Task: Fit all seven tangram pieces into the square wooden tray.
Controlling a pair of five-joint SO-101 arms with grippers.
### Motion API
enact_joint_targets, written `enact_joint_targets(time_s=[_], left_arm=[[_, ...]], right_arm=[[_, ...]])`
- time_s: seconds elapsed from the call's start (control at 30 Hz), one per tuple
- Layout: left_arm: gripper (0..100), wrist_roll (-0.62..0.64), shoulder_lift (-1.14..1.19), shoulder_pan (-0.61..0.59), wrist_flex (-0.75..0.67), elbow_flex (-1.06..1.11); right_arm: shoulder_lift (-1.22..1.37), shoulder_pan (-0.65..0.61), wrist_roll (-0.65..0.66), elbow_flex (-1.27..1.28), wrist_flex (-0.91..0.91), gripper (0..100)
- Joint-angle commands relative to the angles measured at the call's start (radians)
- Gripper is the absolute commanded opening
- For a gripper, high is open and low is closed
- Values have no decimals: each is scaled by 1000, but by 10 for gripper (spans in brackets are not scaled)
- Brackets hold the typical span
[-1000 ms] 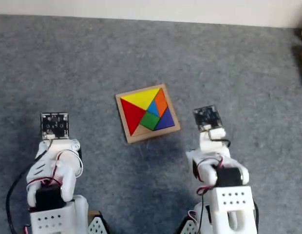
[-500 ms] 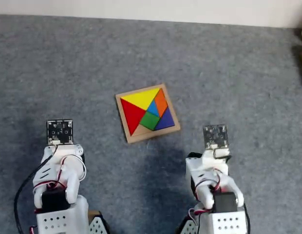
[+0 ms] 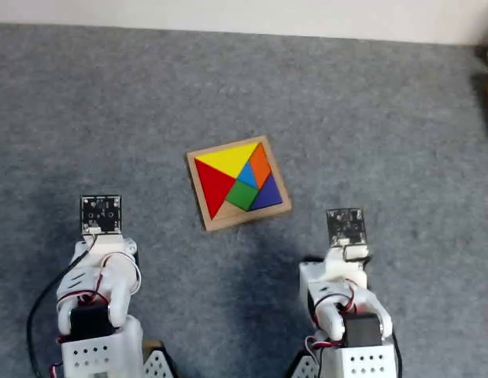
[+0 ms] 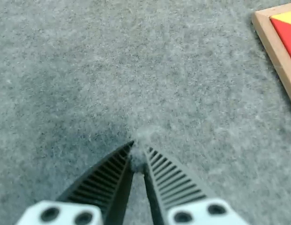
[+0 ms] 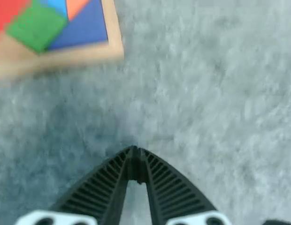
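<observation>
High view: square wooden tray [image 3: 245, 219] mid-table on grey carpet [image 3: 370, 102], coloured tangram pieces [image 3: 215, 187] filling all but a gap at its near edge. Both arms drawn back toward bases; tray unmoved.

Left wrist view: left gripper [image 4: 138, 153] pinched closed, empty, tray well apart.

Right wrist view: right gripper [image 5: 134, 155] closed, empty, tray near.

Puzzle incomplete, arms retiring.

A fuzzy grey mat [image 3: 370, 102] covers the whole table, meeting a pale strip [image 3: 228, 16] along its far edge.
</observation>
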Motion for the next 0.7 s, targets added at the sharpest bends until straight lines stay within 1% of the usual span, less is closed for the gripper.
enact_joint_targets(time_s=[0.0, 0.33, 0.67], left_arm=[[7, -6, 5, 19, 15, 19], [8, -6, 1, 19, 261, 19], [8, -5, -1, 21, 265, 19]], right_arm=[[-2, 10, -3, 91, 30, 5], [-2, 10, -3, 91, 30, 5], [-2, 10, -3, 91, 30, 5]])
